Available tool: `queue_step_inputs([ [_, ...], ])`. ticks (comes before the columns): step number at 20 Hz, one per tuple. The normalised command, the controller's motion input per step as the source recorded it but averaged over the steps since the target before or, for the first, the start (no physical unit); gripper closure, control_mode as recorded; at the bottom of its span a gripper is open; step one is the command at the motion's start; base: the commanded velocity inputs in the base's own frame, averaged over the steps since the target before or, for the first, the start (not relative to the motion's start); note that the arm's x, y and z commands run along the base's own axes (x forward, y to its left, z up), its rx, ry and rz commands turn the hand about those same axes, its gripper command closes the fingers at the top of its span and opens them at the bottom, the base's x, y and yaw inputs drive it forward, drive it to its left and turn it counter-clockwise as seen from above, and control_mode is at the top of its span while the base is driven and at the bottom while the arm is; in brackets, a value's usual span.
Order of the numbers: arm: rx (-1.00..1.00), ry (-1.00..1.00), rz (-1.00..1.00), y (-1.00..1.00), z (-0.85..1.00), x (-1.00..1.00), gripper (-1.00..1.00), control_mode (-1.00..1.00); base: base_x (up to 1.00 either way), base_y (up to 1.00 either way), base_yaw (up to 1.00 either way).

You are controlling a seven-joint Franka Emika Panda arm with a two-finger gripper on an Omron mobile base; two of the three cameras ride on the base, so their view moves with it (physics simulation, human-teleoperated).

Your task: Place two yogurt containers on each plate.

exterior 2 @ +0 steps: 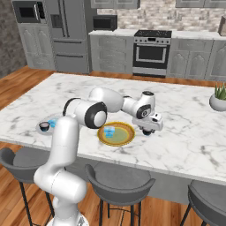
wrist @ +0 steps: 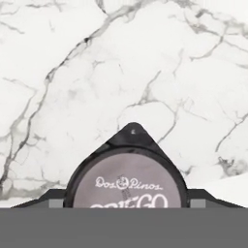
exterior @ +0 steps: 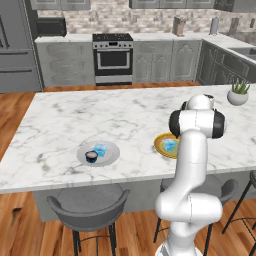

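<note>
My gripper (exterior 2: 148, 131) sits low over the marble counter, just right of the golden yellow plate (exterior 2: 126, 137). It is shut on a black yogurt container (wrist: 128, 172) with a pale printed lid, which fills the gap between the fingers (wrist: 201, 197) in the hand view. One light blue cup (exterior 2: 109, 131) stands on the yellow plate (exterior: 159, 145). The light grey plate (exterior: 112, 154) carries a black cup (exterior: 91, 157) and a light blue cup (exterior: 100, 149). In the left base view my own arm hides the gripper.
A white potted plant (exterior: 237, 94) stands at the counter's far right. Grey stools (exterior: 90, 207) line the near edge of the counter. Bare marble (wrist: 121, 63) stretches ahead of the hand.
</note>
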Motion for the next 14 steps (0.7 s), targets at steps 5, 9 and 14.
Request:
queue_step_inputs([
  [5, 0.03, 0.0, 0.0, 0.0, 0.01, 0.0, 1.0, -1.0, 0.0, 0.0, 0.0],
  [9, 0.01, 0.0, 0.0, 0.0, 0.31, -0.16, 1.0, -1.0, 0.0, 0.0, 0.0],
  [14, 0.0, 0.0, 0.0, 0.19, 0.37, -0.4, 1.0, -1.0, 0.0, 0.0, 0.0],
])
